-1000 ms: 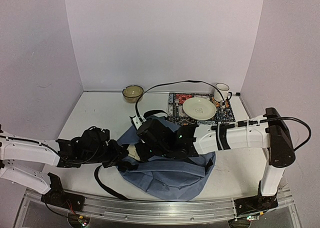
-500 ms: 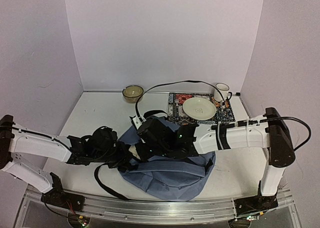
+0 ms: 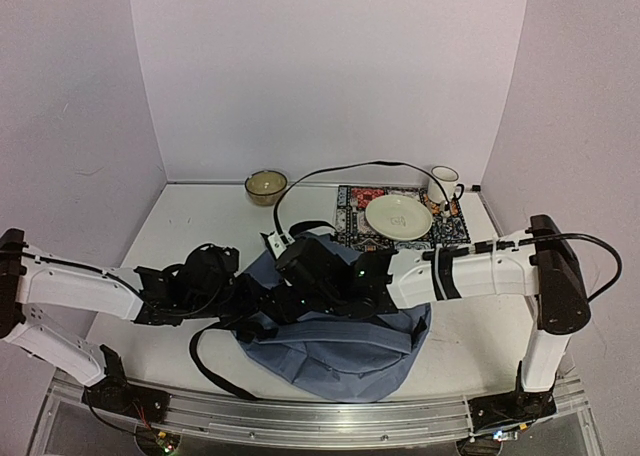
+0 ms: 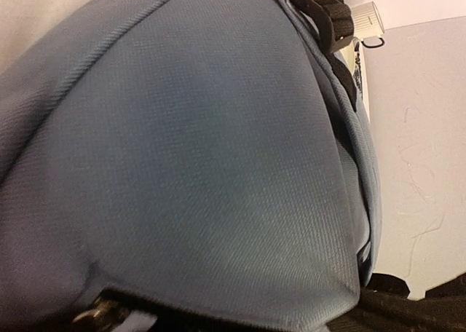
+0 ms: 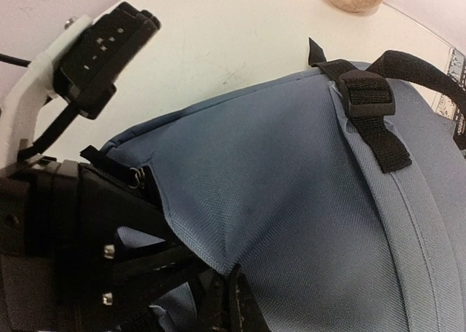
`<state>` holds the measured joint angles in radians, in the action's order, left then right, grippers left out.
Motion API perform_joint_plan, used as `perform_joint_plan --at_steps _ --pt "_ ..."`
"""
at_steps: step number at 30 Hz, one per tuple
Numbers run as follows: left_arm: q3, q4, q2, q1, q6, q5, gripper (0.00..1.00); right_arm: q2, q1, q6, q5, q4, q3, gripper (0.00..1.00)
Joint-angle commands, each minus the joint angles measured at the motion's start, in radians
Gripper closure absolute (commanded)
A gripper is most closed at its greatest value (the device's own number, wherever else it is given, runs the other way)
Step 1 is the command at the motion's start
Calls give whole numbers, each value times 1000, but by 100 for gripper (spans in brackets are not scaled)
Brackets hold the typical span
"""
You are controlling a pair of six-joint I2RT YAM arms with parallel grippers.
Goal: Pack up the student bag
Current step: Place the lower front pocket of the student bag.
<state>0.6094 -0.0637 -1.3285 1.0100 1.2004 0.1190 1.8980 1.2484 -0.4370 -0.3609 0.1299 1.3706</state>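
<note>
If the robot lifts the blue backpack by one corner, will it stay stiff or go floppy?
Probably floppy: the student bag lies slumped and creased, and its cloth pulls into a peak at the right gripper. Its black strap trails loose on the table, so it would likely dangle.

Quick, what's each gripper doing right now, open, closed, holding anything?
Left gripper: cannot be told, its tips are hidden against the student bag.
Right gripper: closed, pinching a fold of the student bag's fabric.
</note>
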Motion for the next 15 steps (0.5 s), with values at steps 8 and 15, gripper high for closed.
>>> perform_joint_plan --at_steps 8,15 --pt "-4 287 302 4 -70 174 66 30 -14 -14 51 28 -11 100" --pt "6 402 303 -99 -74 163 61 42 -15 -15 128 26 -33 100"
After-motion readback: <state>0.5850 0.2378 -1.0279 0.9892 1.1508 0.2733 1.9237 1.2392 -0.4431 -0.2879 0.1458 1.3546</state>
